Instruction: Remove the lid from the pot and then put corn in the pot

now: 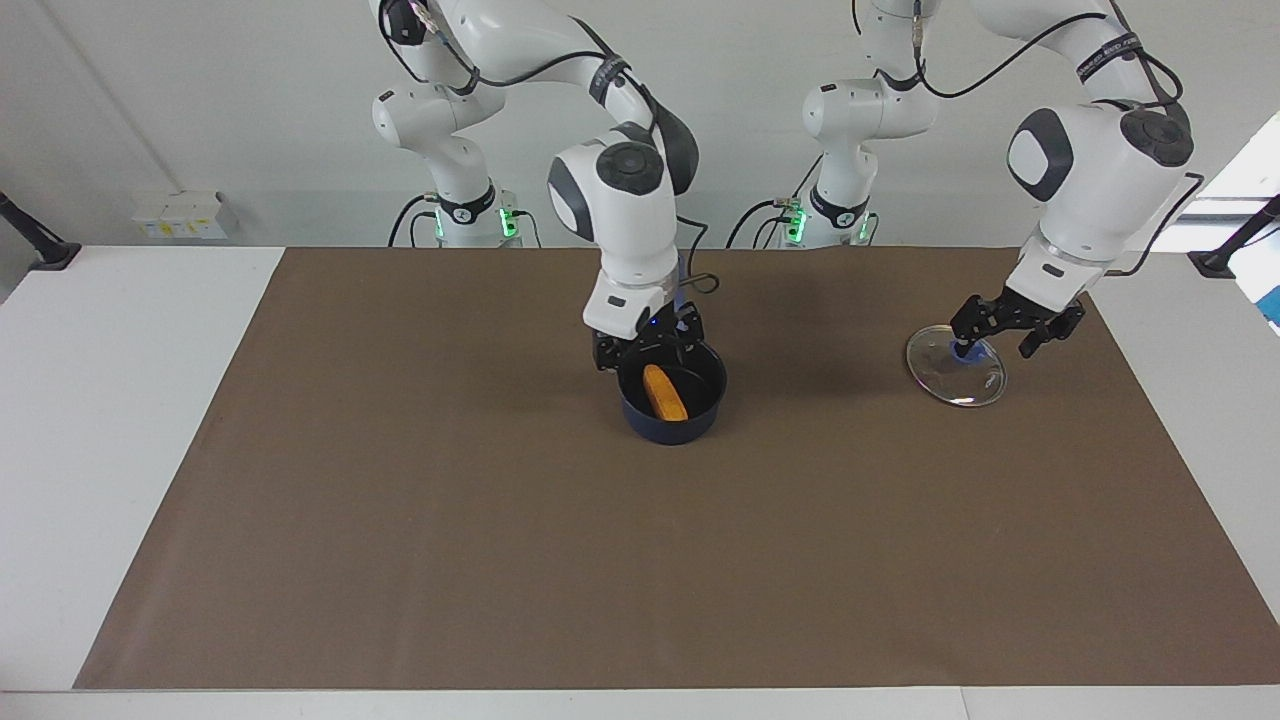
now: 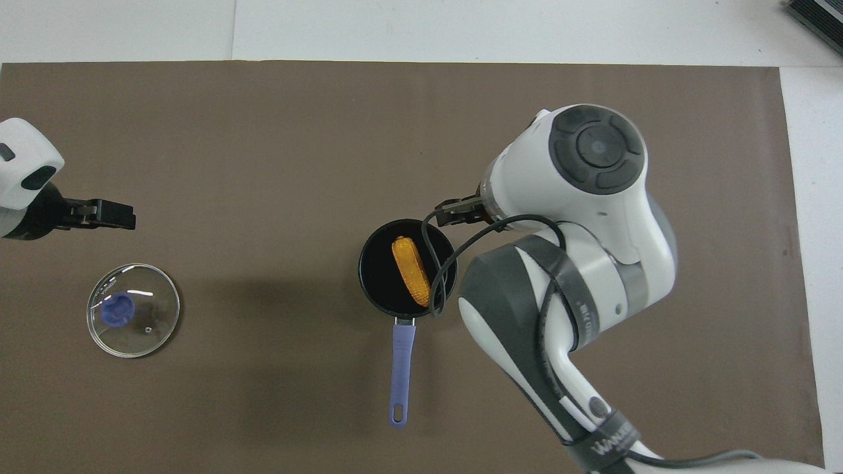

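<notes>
The dark-blue pot (image 1: 690, 428) stands mid-table on the brown mat, uncovered. The orange-yellow corn (image 1: 665, 392) lies inside it on the black bottom; it also shows in the overhead view (image 2: 411, 270) in the pot (image 2: 370, 280), whose blue handle (image 2: 402, 368) points toward the robots. My right gripper (image 1: 648, 352) is open and empty high up beside the pot; only one tip shows from overhead (image 2: 458, 212). The glass lid (image 1: 955, 375) with its blue knob (image 1: 966, 351) lies flat on the mat toward the left arm's end (image 2: 133, 309). My left gripper (image 1: 995, 345) is open high up, off to one side of it.
The brown mat (image 1: 400, 500) covers most of the white table (image 1: 120, 400). A black cable (image 2: 436, 273) from the right arm hangs over the pot in the overhead view. A black clamp (image 1: 40, 250) sits at the table's corner at the right arm's end.
</notes>
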`<state>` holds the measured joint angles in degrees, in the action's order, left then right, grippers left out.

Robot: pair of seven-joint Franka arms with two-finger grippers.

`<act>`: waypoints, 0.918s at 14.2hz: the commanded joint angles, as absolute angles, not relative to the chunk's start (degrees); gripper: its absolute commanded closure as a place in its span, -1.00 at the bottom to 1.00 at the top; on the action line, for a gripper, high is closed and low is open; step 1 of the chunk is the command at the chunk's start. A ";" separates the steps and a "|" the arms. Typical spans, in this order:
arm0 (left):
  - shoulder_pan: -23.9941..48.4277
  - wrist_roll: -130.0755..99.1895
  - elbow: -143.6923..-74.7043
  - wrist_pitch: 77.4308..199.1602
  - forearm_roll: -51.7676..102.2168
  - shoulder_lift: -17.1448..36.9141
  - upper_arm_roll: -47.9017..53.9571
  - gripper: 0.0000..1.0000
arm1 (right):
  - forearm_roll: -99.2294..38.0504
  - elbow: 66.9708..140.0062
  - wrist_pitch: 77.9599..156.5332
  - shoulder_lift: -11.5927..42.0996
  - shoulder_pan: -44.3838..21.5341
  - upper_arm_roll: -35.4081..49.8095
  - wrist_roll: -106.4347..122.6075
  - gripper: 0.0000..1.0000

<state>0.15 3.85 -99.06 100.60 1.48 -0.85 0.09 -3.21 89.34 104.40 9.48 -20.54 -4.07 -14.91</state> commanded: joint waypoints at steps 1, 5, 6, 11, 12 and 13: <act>0.88 3.60 -93.70 95.55 1.14 0.44 -0.35 -1.00 | -2.64 89.56 100.73 5.81 -15.49 -3.43 -13.62 -1.00; 0.97 3.69 -89.40 91.51 0.97 0.79 -0.26 -1.00 | -2.64 88.07 96.78 2.37 -10.99 -3.60 -13.45 -1.00; 0.97 3.69 -87.21 88.97 0.97 2.01 -0.18 -1.00 | -2.72 87.02 95.38 2.29 -10.12 -3.60 -13.45 -1.00; 0.97 3.60 -80.77 84.81 0.88 6.32 0.62 -1.00 | -3.87 85.52 89.31 -2.80 -5.37 -3.52 -13.18 -1.00; 0.97 3.52 -80.77 84.81 0.88 6.68 0.62 -1.00 | -3.87 85.52 88.69 -3.86 -4.93 -3.52 -13.18 -1.00; 0.97 3.60 -80.77 84.81 0.79 6.68 0.62 -1.00 | -3.52 85.60 88.51 -4.91 -4.57 -3.60 -13.18 -1.00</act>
<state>0.38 3.85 -83.24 86.69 1.42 5.11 0.92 -3.24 85.34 89.85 -2.48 -6.14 -4.25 -14.36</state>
